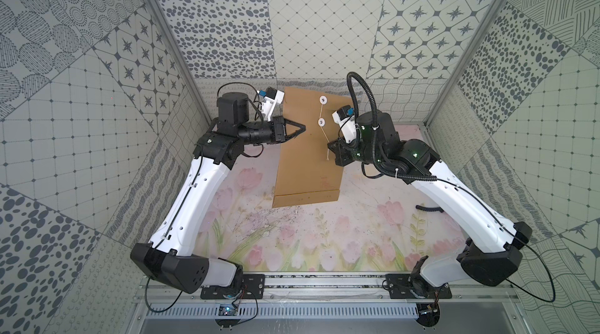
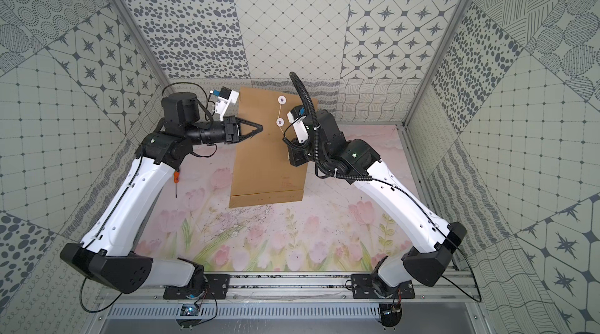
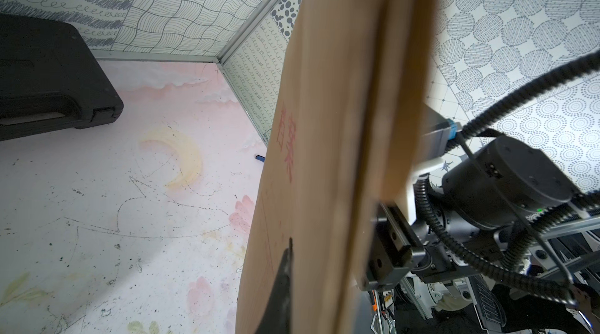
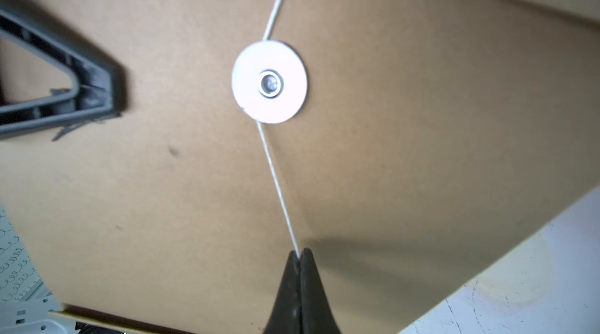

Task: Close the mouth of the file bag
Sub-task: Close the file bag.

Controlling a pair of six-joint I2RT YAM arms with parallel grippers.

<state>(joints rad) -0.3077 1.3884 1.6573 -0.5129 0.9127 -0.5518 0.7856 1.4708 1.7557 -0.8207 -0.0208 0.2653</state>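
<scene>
The brown file bag [image 1: 302,160] [image 2: 263,166] is held tilted above the table, its near end resting low. The mouth [image 1: 308,97] is at the far end, its flap lying over the body. One white button [image 1: 323,99] sits on the flap and another white button [image 1: 321,122] [image 4: 269,81] just below it. A thin white string [image 4: 276,179] runs from the flap button past the lower one into my right gripper [image 4: 301,253] [image 1: 330,150], which is shut on it. My left gripper [image 1: 303,128] [image 2: 260,128] [image 3: 293,251] is shut on the bag's left side.
A black plastic case [image 3: 48,79] lies by the back wall under the bag. An orange-handled screwdriver [image 2: 176,177] lies near the left arm. A tool with dark blue handles lies at the right of the flowered table [image 1: 324,244]. Patterned walls enclose three sides.
</scene>
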